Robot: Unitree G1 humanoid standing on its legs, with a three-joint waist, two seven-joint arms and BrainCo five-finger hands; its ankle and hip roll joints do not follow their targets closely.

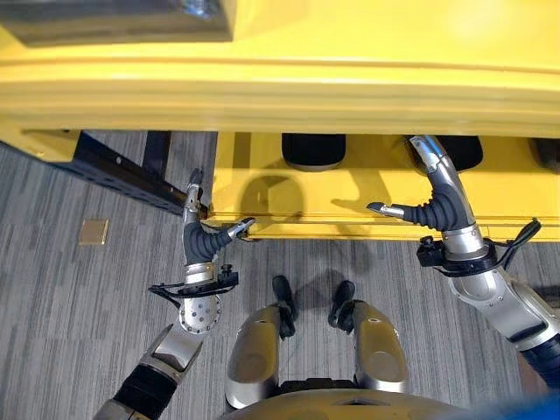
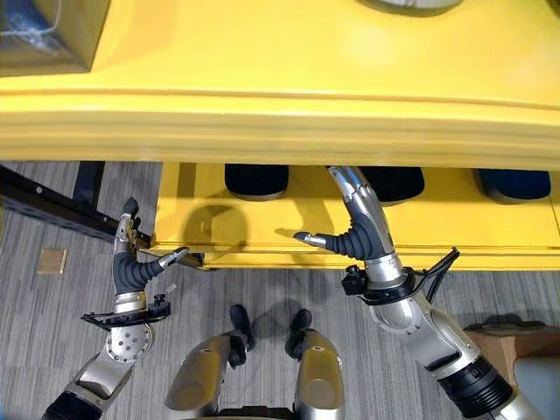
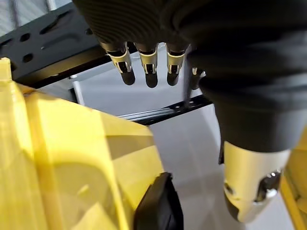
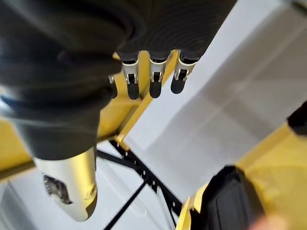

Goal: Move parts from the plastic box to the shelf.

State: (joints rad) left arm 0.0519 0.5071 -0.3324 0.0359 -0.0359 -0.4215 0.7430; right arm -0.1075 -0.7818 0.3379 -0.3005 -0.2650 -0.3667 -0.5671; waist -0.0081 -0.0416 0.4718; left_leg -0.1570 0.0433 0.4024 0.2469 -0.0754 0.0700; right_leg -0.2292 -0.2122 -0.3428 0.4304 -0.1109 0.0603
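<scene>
A yellow rack shelf (image 1: 350,206) stands low in front of me, with black parts (image 1: 312,150) (image 2: 394,182) lying along its far side under a big yellow rim (image 1: 289,92). My left hand (image 1: 199,229) is open at the shelf's left corner, fingers (image 3: 151,72) straight and thumb pointing toward the shelf edge. My right hand (image 1: 442,206) is over the shelf, open too, its fingers (image 4: 156,79) straight and reaching under the rim near a black part (image 1: 459,150). Neither hand holds anything.
A black shelf frame (image 1: 122,171) runs along the floor left of the shelf. A small tan square (image 1: 93,232) lies on the grey carpet. A cardboard box (image 2: 503,341) sits at the lower right. An open carton (image 2: 44,31) stands at the top left.
</scene>
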